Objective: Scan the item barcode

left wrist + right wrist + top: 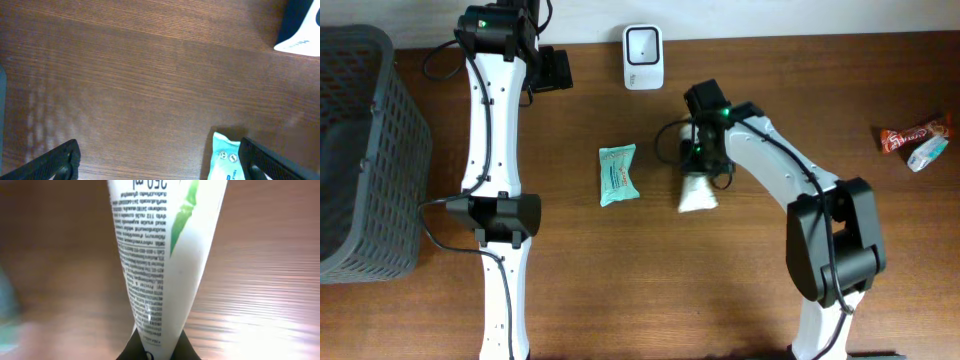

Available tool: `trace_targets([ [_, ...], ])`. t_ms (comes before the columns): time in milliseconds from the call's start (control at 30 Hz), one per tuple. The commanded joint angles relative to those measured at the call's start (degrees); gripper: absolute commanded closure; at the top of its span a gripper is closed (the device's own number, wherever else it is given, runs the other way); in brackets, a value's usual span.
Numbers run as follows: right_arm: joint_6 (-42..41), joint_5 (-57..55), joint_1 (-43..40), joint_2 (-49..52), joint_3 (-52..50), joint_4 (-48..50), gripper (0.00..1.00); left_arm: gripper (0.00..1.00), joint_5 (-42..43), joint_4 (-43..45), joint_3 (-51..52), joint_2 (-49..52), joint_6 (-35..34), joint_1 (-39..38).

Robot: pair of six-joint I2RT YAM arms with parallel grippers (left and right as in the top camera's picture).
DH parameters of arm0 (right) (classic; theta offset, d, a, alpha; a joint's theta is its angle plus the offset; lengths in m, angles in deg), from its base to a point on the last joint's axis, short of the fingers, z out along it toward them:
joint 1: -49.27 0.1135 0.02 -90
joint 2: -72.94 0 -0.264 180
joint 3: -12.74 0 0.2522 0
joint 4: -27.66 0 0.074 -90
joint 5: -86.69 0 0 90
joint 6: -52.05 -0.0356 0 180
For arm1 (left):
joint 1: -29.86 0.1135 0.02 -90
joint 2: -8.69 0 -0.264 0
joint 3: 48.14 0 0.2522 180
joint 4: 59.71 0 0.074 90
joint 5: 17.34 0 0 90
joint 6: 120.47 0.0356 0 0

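When viewed overhead, white tube (697, 190) is seen in right gripper. Left wrist: left fingers (55, 162) are held wide, empty. Right wrist: tube's crimp is pinched by right fingers (187, 352); w/ so thin a hold, slip may be caused on lifting.

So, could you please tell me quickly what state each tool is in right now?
Left tool: open, holding nothing.
Right tool: closed on the white tube.

White tube (165, 255), small print, illegible
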Motion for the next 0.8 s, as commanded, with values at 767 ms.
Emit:
trace_targets([
  [767, -13.5, -34.6, 3.6, 3.1, -6.9, -3.7, 0.82, 0.01, 0.4, -0.1, -0.1, 0.6, 0.5, 0.3],
])
